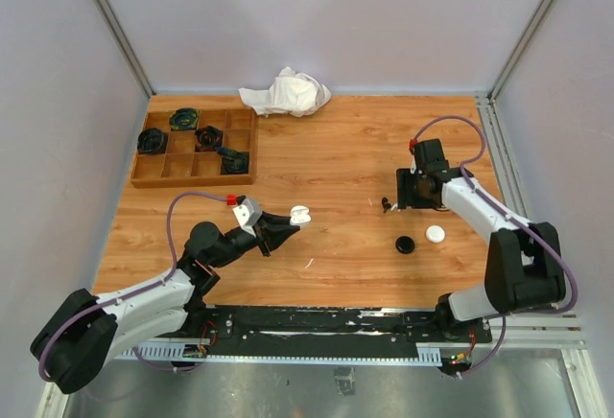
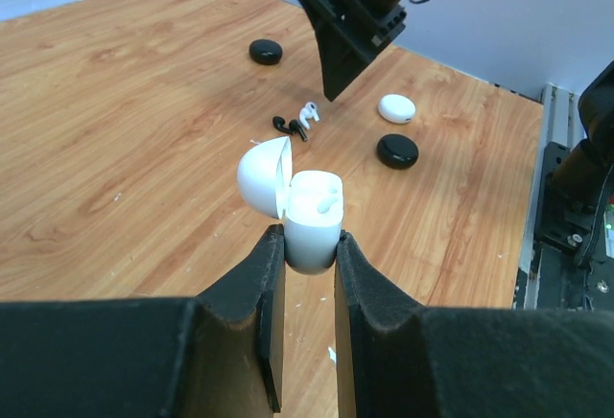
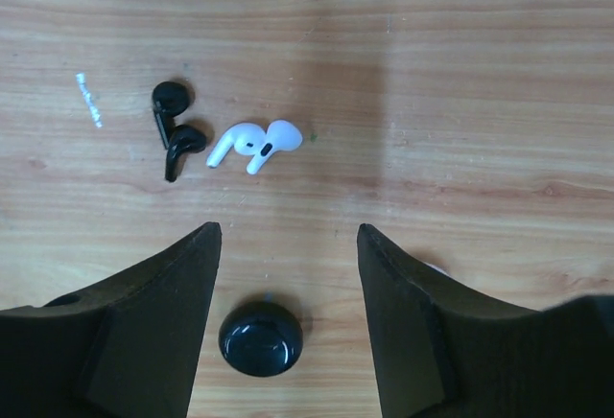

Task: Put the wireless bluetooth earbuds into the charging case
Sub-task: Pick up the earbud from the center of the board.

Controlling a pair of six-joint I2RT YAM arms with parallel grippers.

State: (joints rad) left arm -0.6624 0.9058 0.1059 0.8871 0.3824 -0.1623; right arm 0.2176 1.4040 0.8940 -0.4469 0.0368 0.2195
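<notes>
My left gripper (image 1: pixel 288 222) is shut on the base of an open white charging case (image 2: pixel 312 217), held well above the table with its lid (image 2: pixel 261 176) flipped left. A white shape shows inside the case; I cannot tell what it is. Two black earbuds (image 3: pixel 176 130) and two white earbuds (image 3: pixel 257 142) lie together on the wood, also visible in the left wrist view (image 2: pixel 308 113) and as a dark speck in the top view (image 1: pixel 387 205). My right gripper (image 3: pixel 288 229) is open and empty, hovering just short of the buds.
A closed black case (image 3: pixel 261 339) lies near my right fingers, beside a closed white case (image 1: pixel 436 234). Another black case (image 2: pixel 266 51) lies beyond the buds. A wooden tray (image 1: pixel 197 180) with dark items is at back left, next to a white cloth (image 1: pixel 288 92). A thin white sliver (image 3: pixel 88 99) lies left of the buds.
</notes>
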